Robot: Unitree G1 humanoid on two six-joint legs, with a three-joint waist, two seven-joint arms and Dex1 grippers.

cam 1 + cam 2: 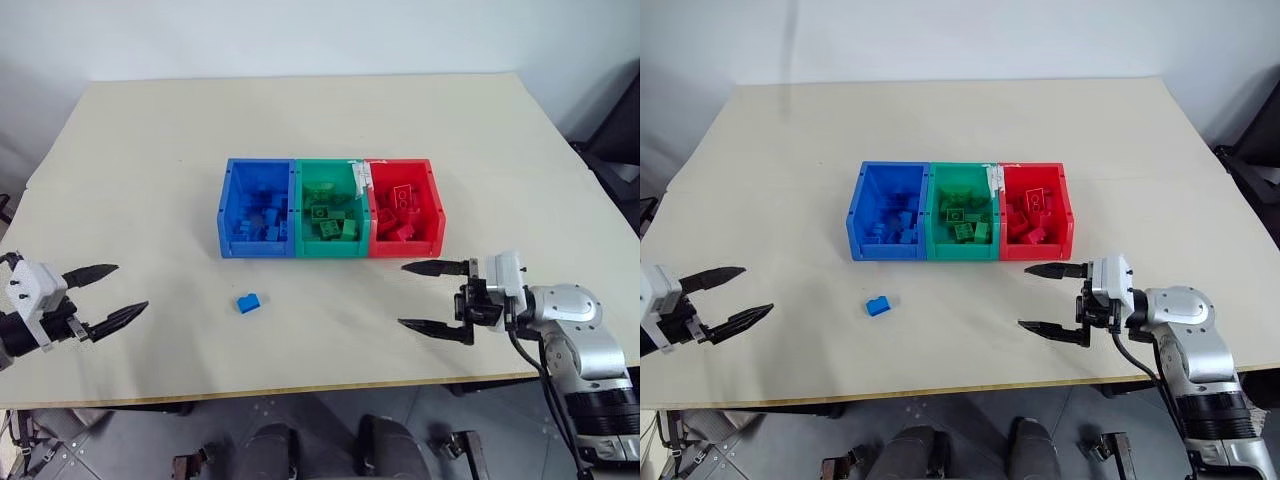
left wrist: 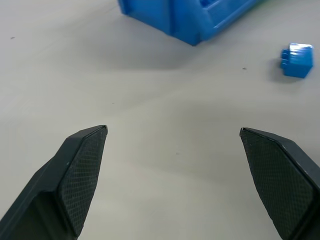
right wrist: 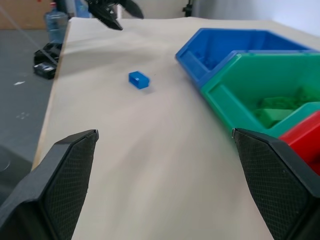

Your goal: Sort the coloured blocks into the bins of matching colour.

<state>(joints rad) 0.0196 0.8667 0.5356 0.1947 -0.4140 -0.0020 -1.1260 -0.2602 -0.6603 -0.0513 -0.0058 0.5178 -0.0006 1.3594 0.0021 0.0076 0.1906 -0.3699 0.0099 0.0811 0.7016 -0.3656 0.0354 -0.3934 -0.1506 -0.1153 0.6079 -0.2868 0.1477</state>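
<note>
Nearest us, our left gripper (image 1: 110,295) and right gripper (image 1: 433,296) both hover with fingers spread wide, holding nothing. One blue block (image 1: 249,301) lies loose on the desk (image 1: 150,150), just before the blue bin (image 1: 258,208). A skewed pinch could flick it away.

A bare test room or lab is suggested: a plain beige desk (image 1: 150,180) is set against a blank white wall (image 1: 300,35), above a grey floor (image 3: 20,100) where a water bottle (image 3: 54,22) and dark gear (image 3: 46,57) are seen.
</note>
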